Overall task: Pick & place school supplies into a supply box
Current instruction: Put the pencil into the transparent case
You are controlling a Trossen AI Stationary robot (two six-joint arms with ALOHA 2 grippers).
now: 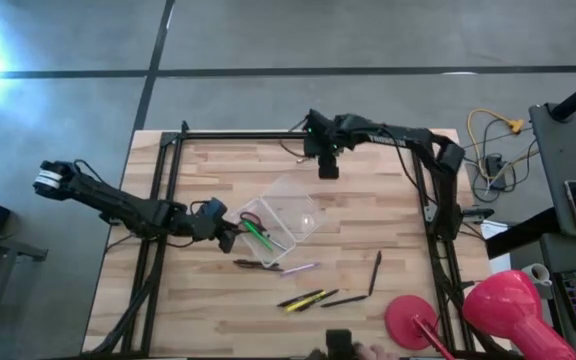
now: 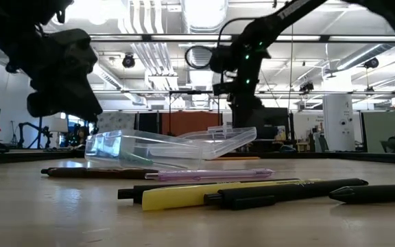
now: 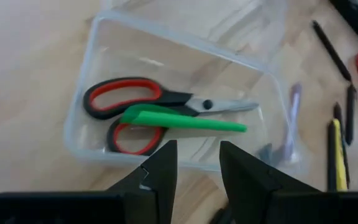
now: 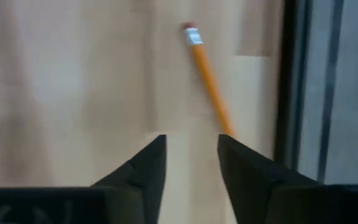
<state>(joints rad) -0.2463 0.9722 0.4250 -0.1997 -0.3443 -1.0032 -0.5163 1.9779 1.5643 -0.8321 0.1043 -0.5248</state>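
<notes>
The clear supply box (image 1: 286,215) lies near the table's middle. Red-handled scissors (image 3: 129,106) and a green pen (image 3: 185,121) lie in it. My left gripper (image 3: 197,163) is open and empty, just off the box's left end (image 1: 230,232). My right gripper (image 4: 191,155) is open near the far edge (image 1: 328,165), over one end of an orange pencil (image 4: 207,81) that lies flat on the wood. A dark brown pen (image 1: 253,265), a lilac pen (image 1: 299,269), a yellow pen (image 1: 303,299) and three dark pens (image 1: 345,298) (image 1: 375,272) lie on the table nearer the front.
A black metal frame (image 1: 168,170) runs along the table's left, far and right sides; one bar (image 4: 297,87) is close beside the pencil. Two pink-red round objects (image 1: 508,305) stand at the front right corner. Cables (image 1: 488,140) lie off the table's right.
</notes>
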